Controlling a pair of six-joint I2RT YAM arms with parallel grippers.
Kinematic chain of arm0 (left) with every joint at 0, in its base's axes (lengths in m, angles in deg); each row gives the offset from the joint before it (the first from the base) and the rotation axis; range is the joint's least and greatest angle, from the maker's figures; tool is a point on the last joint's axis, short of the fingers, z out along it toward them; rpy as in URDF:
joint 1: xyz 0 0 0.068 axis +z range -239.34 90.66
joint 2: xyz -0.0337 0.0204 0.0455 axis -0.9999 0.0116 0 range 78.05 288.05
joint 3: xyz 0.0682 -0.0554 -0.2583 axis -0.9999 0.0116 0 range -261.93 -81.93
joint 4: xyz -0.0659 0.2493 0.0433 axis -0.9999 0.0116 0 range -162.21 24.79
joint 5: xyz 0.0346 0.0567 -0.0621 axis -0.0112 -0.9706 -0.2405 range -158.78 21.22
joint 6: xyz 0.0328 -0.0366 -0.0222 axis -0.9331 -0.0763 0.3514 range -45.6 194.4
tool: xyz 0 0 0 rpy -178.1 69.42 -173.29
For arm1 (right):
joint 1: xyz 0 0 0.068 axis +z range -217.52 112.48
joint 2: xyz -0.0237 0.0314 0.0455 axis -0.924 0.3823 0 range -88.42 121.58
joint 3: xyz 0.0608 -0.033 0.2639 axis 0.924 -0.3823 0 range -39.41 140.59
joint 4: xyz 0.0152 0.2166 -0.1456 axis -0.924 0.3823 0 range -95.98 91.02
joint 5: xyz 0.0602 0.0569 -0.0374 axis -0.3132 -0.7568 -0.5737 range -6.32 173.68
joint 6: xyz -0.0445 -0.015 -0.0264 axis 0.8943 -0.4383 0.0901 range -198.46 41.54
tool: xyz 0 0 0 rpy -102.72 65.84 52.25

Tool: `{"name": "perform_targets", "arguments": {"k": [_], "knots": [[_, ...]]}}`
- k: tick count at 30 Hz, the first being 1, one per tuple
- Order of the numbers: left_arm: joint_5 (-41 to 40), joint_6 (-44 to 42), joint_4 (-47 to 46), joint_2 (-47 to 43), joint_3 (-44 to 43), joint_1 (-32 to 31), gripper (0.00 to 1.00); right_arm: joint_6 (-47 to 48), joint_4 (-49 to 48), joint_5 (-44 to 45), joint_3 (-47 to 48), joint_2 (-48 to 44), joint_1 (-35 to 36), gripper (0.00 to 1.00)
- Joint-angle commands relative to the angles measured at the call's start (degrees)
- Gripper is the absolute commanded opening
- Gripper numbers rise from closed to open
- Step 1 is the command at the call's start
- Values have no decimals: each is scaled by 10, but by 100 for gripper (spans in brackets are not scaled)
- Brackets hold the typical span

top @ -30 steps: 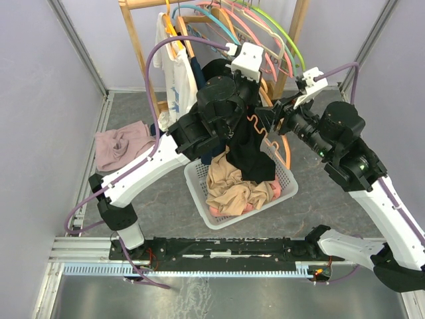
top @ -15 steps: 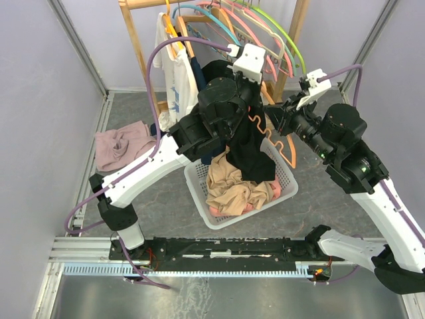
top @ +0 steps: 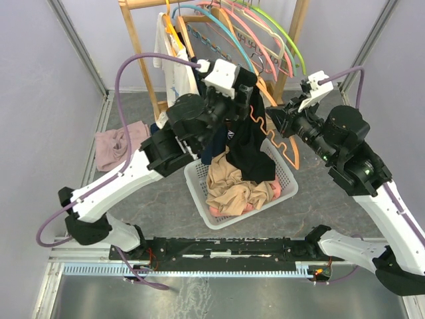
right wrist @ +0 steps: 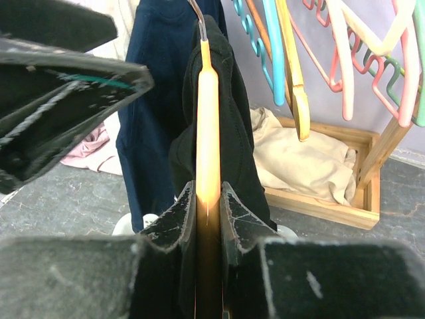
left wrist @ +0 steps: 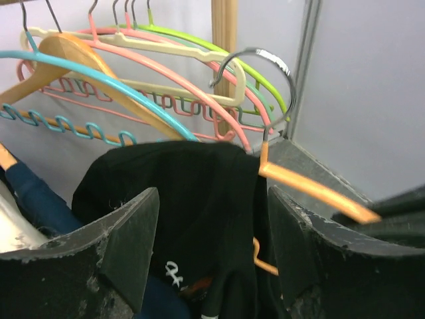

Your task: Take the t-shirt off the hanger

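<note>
- Right hand [right wrist: 207,206]: closed on one arm of the orange hanger [right wrist: 207,133]. Both fingers press its sides. The plastic is overexposed at the grip, and the bottom edge of the wrist view cuts off the hanger behind the fingers.
- Left hand [left wrist: 212,246]: open, with the fingers spread wide. In the overhead view the wrist camera mount covers most of it.
- Black t-shirt [left wrist: 186,193]: on the hanger, draped over its shoulder just beyond and between the left fingers. It cannot be determined whether either finger touches the cloth. The shirt hides the hanger arm beneath it.
- Metal hook [left wrist: 265,66]: rises from the hanger ahead of the left hand and to its right. No rail is visible through it.
- White basket [top: 194,181]: below both hands. The shirt's lower end hangs into it, onto a beige garment [top: 229,185]; the hem is not distinguishable.
- Navy garment [right wrist: 159,66]: hangs beyond the right hand, partly behind the shirt.
- Coloured hangers [left wrist: 133,86]: farthest from the hands, overlapping on the wooden rack [left wrist: 224,40]. Their tops are cut off.
</note>
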Motion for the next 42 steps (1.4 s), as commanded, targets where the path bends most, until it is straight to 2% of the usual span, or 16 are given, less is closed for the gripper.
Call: {"name": "perform_targets", "arguments": {"k": [1, 3, 9, 18, 20, 24, 28, 31, 36, 42], "knots": [[49, -4, -76, -73, 79, 2, 73, 12, -55, -1, 19, -29, 0, 1], [86, -5, -84, -83, 104, 9, 72, 12, -55, -7, 22, -34, 1, 2], [148, -1, -68, -62, 95, 25, 72, 9, -55, -25, 23, -52, 0, 2], [147, -9, -78, -6, 52, 31, 71, 7, -51, -36, 23, -63, 0, 2], [130, -10, -82, 4, 40, 31, 64, 7, -51, -36, 21, -66, 0, 2], [110, -12, -93, 9, 31, 32, 41, 7, -48, -36, 19, -72, 1, 2], [110, -10, -93, 6, 33, 33, 24, 10, -46, -29, 15, -81, 0, 2], [99, -10, -95, 5, 33, 32, 5, 11, -44, -28, 13, -87, 0, 2], [49, -18, -99, 17, 4, 32, 3, 12, -35, -23, 10, -99, 0, 2], [-33, -46, -56, 67, -113, 42, 3, 19, -10, -19, 7, -130, 1, 2]]}}
